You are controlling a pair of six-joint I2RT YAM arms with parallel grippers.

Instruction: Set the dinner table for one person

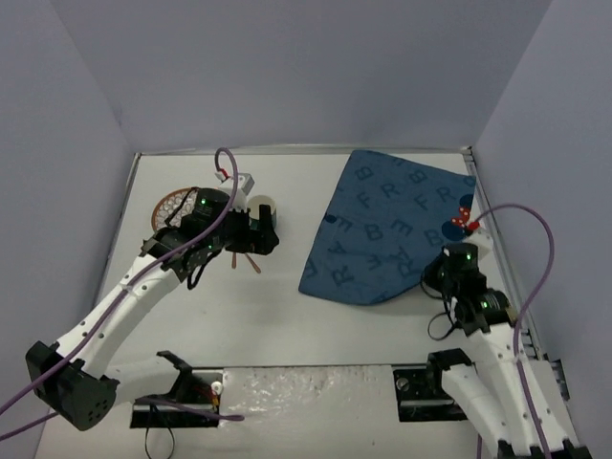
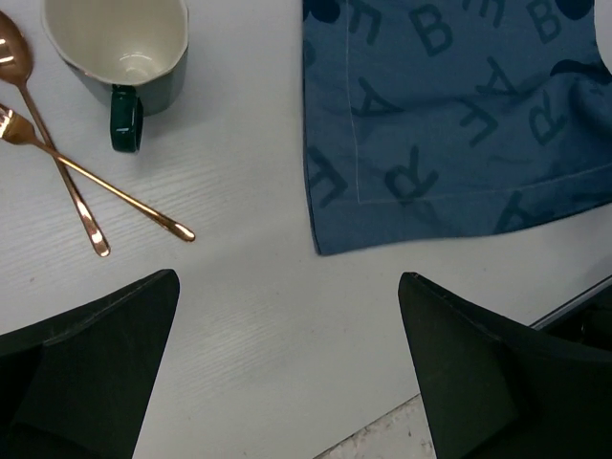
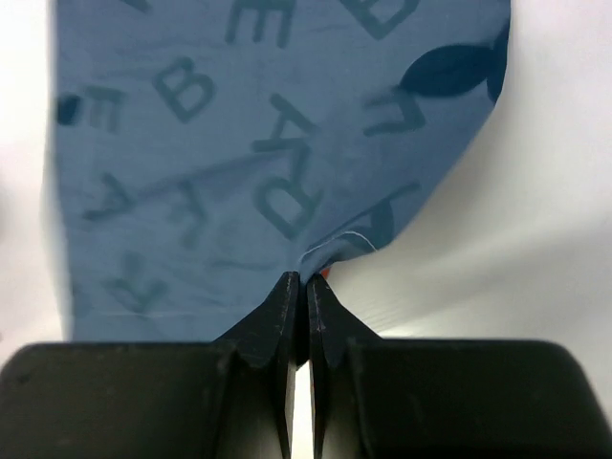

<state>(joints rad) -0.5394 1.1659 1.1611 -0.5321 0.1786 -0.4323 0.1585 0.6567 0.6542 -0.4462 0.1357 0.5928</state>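
Your desk (image 1: 287,316) lies under both arms and carries everything. One mug (image 2: 115,48), empty, sits left of the one blue letter cloth (image 2: 449,115). One spoon (image 2: 57,153) and one fork (image 2: 105,186) lie crossed just beside the mug. Right fingers (image 3: 277,325) are pinched onto the cloth's edge. Left fingers (image 2: 86,363) are spread wide, holding nothing.

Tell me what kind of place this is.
Probably a robot lab booth, not a home: plain grey walls box in the white dinner table, and the right claw pinches a blue lettered cloth.
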